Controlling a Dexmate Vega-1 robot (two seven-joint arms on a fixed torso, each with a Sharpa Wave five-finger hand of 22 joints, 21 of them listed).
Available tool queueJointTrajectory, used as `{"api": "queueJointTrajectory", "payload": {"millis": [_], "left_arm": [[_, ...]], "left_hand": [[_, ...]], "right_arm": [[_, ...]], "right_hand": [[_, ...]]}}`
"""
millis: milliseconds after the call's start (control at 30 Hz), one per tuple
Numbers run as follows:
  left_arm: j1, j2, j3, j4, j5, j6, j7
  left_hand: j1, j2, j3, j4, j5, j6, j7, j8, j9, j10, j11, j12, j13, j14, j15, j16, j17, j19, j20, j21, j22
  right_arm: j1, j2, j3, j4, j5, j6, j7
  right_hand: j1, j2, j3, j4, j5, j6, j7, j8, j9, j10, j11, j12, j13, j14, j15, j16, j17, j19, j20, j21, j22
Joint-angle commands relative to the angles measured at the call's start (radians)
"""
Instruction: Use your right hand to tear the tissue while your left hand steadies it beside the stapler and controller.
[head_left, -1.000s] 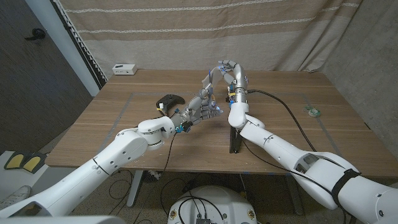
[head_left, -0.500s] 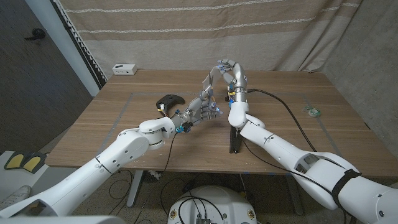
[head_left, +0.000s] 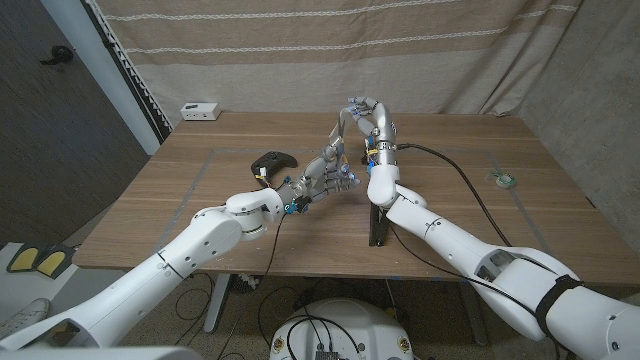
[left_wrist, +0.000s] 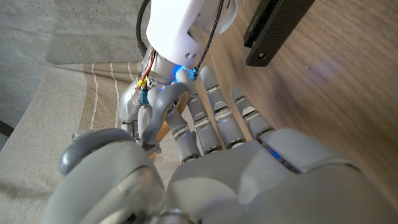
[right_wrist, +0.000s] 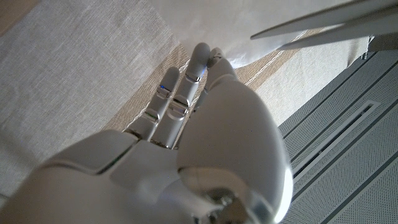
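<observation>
- A small white box (head_left: 201, 111) sits at the far left corner of the wooden table (head_left: 470, 165).
- A black controller (head_left: 272, 160) lies left of centre on the table, just left of the left hand.
- The left hand (head_left: 326, 176) is raised above the table near its middle, fingers reaching up and to the right toward the tissue; in the left wrist view the fingers (left_wrist: 214, 118) lie side by side and slightly curled, with the thumb bent across toward the right hand's wrist. The hand holds grey scissors.
- The tissue (head_left: 342, 128) hangs as a thin pale strip in the air above the table's centre, between the two hands, its top at the right hand and the blades of the left hand's scissors reaching up to it.
- The right hand (head_left: 367, 110) is held at about the same height as the left hand, fingers curled in at the top of the tissue; in the right wrist view its fingers (right_wrist: 183, 93) are pressed close together.
- A dark, narrow stapler (head_left: 377, 226) lies near the table's near edge, under the right forearm.
- A small round greenish object (head_left: 505, 180) rests on the right side of the table.
</observation>
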Motion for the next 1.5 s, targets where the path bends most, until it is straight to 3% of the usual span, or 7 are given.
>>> {"api": "queueJointTrajectory", "payload": {"millis": [33, 833, 1367, 1500], "left_arm": [[0.016, -0.010, -0.006, 0.004, 0.012, -0.039, 0.004], [0.007, -0.023, 0.000, 0.021, 0.010, -0.032, 0.005], [0.001, -0.022, 0.006, 0.027, -0.001, -0.017, -0.014], [0.005, -0.022, 0.004, 0.028, -0.005, -0.021, -0.019]], "left_hand": [[0.001, -0.007, -0.008, 0.015, 0.002, -0.096, 0.104, 0.379, 0.275, 0.025, -0.030, 0.043, 0.006, -0.001, -0.106, 0.007, 0.003, 0.001, -0.001, -0.004, 0.003], [0.000, -0.007, -0.008, 0.017, 0.002, -0.094, 0.104, 0.379, 0.275, 0.023, -0.029, 0.047, 0.004, -0.002, -0.107, 0.008, 0.003, 0.001, -0.001, -0.005, 0.005], [-0.001, -0.006, -0.008, 0.018, 0.002, -0.094, 0.106, 0.379, 0.275, 0.019, -0.032, 0.046, 0.002, -0.004, -0.107, 0.008, 0.003, 0.002, -0.001, -0.006, 0.005], [-0.001, -0.006, -0.008, 0.018, 0.002, -0.095, 0.103, 0.379, 0.275, 0.018, -0.033, 0.047, 0.002, -0.002, -0.109, 0.008, 0.003, 0.001, -0.001, -0.007, 0.005]], "right_arm": [[-0.020, -0.015, 0.010, -0.019, 0.006, 0.020, 0.014], [-0.060, -0.046, 0.033, -0.048, -0.002, 0.090, 0.043], [-0.031, -0.040, 0.028, 0.062, -0.010, 0.275, 0.049], [-0.037, -0.038, 0.035, 0.059, -0.005, 0.265, 0.059]], "right_hand": [[0.002, -0.007, 0.008, -0.004, -0.002, 0.001, 0.000, -0.004, 0.004, 0.008, 0.003, -0.003, 0.005, 0.009, -0.061, -0.003, 0.004, -0.004, -0.116, -0.007, 0.003], [0.000, -0.007, 0.019, -0.004, -0.009, -0.005, -0.006, -0.011, 0.006, 0.007, 0.000, -0.012, 0.005, 0.004, -0.061, -0.014, 0.001, -0.014, -0.120, -0.010, 0.005], [-0.005, 0.000, 0.028, 0.000, -0.009, -0.017, -0.016, -0.019, 0.008, -0.005, -0.003, -0.023, 0.005, -0.001, -0.062, -0.022, -0.001, -0.035, -0.132, -0.013, 0.008], [-0.007, 0.002, 0.031, 0.002, -0.008, -0.023, -0.021, -0.023, 0.009, -0.012, -0.007, -0.029, 0.005, -0.007, -0.062, -0.026, -0.003, -0.045, -0.135, -0.013, 0.009]]}}
